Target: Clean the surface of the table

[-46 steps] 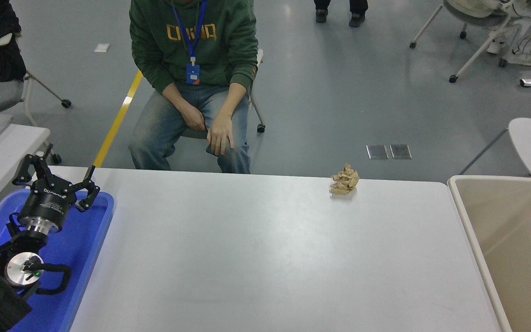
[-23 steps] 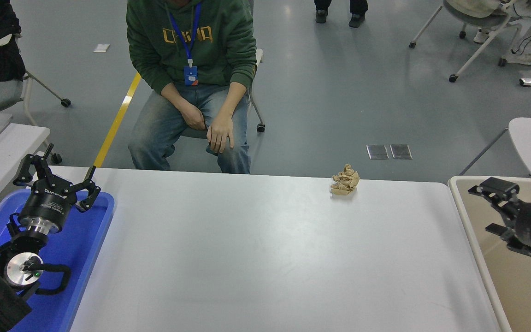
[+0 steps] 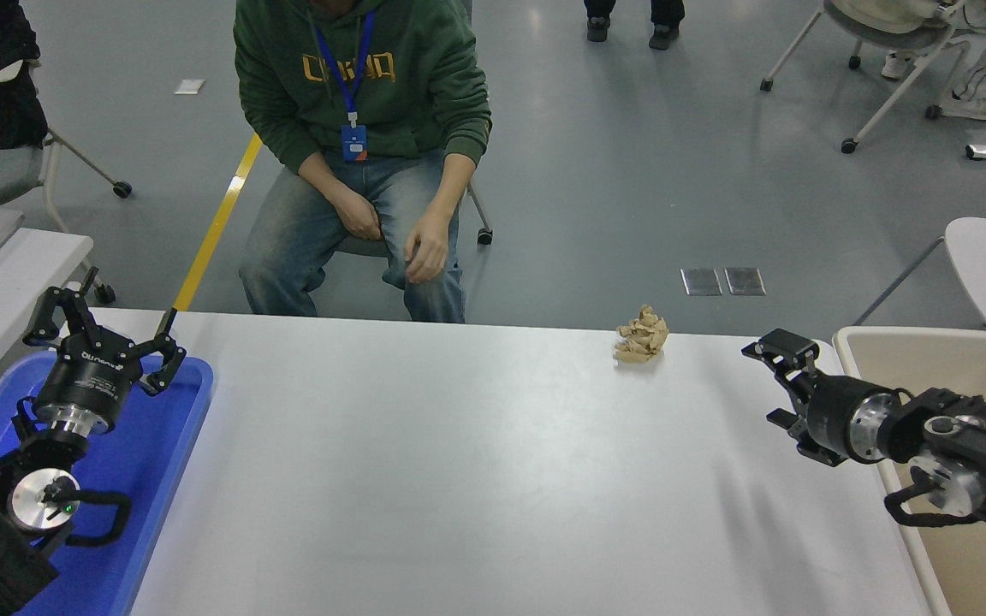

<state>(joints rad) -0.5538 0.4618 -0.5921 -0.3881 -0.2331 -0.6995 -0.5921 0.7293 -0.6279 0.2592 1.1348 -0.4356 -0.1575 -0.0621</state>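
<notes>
In the head view, the white table surface fills the lower middle of the frame. A crumpled tan paper wad sits near its upper edge. At right, the right gripper hovers spread apart, empty. The left gripper rests spread wide over the blue tray, lower left.

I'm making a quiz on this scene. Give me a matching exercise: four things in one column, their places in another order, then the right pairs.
Things:
1. crumpled paper
2. left gripper
3. right gripper
4. beige bin

Places:
A. over the blue tray
B. past the table's right edge
C. near the table surface's far edge
D. above the table's right side, open, empty

Pairs: 1-C, 2-A, 3-D, 4-B
</notes>
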